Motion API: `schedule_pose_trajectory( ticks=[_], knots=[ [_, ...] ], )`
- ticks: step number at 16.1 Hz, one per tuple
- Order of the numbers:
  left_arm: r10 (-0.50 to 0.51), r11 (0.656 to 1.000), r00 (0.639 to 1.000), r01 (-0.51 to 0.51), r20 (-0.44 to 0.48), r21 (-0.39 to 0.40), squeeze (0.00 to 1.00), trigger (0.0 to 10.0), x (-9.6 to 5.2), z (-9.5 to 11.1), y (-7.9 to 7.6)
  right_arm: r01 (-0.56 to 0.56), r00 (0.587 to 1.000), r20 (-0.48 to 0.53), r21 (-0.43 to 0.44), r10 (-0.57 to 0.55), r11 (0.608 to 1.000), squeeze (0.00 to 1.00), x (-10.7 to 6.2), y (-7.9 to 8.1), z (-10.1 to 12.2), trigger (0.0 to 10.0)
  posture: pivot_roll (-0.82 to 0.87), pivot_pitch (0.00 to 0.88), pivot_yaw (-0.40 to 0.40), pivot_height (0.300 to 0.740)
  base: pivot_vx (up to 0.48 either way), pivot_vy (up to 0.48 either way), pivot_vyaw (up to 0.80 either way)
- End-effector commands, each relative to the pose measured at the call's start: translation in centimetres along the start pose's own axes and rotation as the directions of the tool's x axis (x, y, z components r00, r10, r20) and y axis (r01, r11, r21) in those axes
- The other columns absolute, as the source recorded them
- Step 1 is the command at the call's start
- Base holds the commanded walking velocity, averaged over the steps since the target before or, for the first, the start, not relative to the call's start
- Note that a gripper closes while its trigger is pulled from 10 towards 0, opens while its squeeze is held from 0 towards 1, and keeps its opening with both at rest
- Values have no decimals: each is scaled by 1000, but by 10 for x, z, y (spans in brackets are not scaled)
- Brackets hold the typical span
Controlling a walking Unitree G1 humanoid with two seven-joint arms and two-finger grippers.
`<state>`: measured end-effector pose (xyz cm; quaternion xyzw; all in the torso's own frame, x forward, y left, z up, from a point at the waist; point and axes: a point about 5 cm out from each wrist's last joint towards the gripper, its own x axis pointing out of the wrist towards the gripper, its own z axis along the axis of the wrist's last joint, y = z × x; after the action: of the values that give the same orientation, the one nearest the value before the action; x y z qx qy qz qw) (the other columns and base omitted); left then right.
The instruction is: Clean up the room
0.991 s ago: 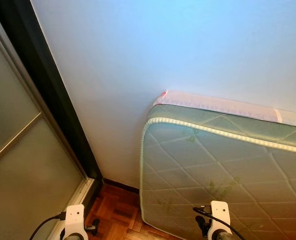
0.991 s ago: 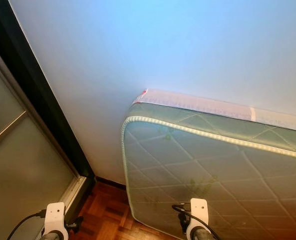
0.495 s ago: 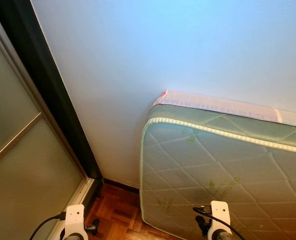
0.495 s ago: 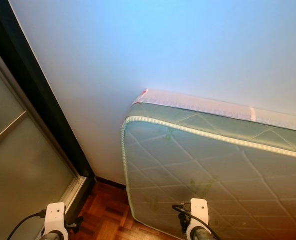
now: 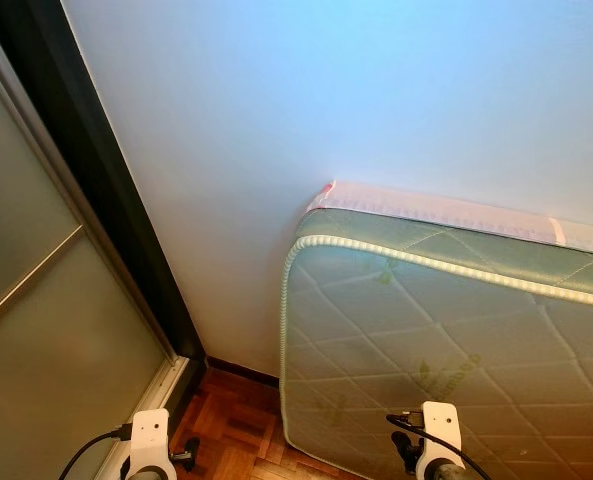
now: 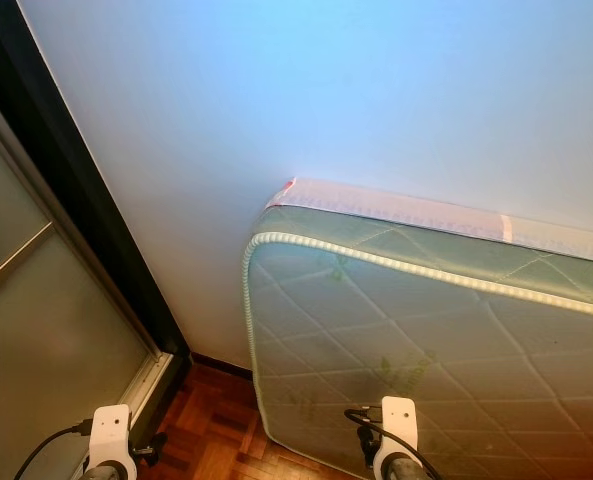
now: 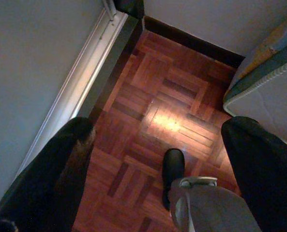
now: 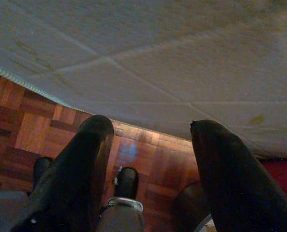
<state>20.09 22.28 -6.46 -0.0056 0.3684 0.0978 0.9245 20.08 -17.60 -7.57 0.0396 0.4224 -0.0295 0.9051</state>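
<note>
Mattress point(image 5: 446, 340), big and soft, standing on its long edge and leaning against the wall point(image 5: 306, 110), on the robot's right. Green quilted cover, stitched in diamond shapes, with faint leaf prints. Bumpy pale cord all along the rounded corner. Pink and white strip along the top edge, next to the wall.

Wall smooth, plain and pale blue-white. Sliding door point(image 5: 46, 330) on the left, flat frosted glass in a dark frame, with a shiny metal track at the bottom.

Wood floor point(image 7: 167, 116), red-brown, little blocks laid in a square basket pattern, shiny where light hits. Dark baseboard point(image 7: 191, 41) along the bottom of the wall.

Left gripper point(image 7: 158, 130) hanging low over the floor, beside the door track, two fat black fingers spread wide apart, nothing between them. Right gripper point(image 8: 150, 130) hanging low just in front of the mattress face, fingers also spread apart, holding nothing.
</note>
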Motion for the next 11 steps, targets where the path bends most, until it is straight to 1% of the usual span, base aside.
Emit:
schedule_pose_trajectory(
  ticks=[1,5,6,11],
  knots=[
    [-153,988,986,155,-60,29,0,10000,9,21,-12,-63,998,-15,43,64,997,0,4,-12,24,10000,213,0,-66,740,0,0,0],
    [-149,988,987,151,-58,31,0,10000,9,22,-11,-65,998,-14,41,65,997,0,4,-11,24,10000,213,0,-64,740,0,0,0],
    [-129,991,991,130,-27,31,0,10000,12,34,-9,-68,998,21,82,66,994,0,6,-8,35,10000,227,13,-54,740,0,0,0],
    [-135,990,991,136,-20,31,0,10000,13,37,-10,-73,997,26,96,71,993,0,6,-8,37,10000,231,25,-54,740,0,0,0]
  ],
)
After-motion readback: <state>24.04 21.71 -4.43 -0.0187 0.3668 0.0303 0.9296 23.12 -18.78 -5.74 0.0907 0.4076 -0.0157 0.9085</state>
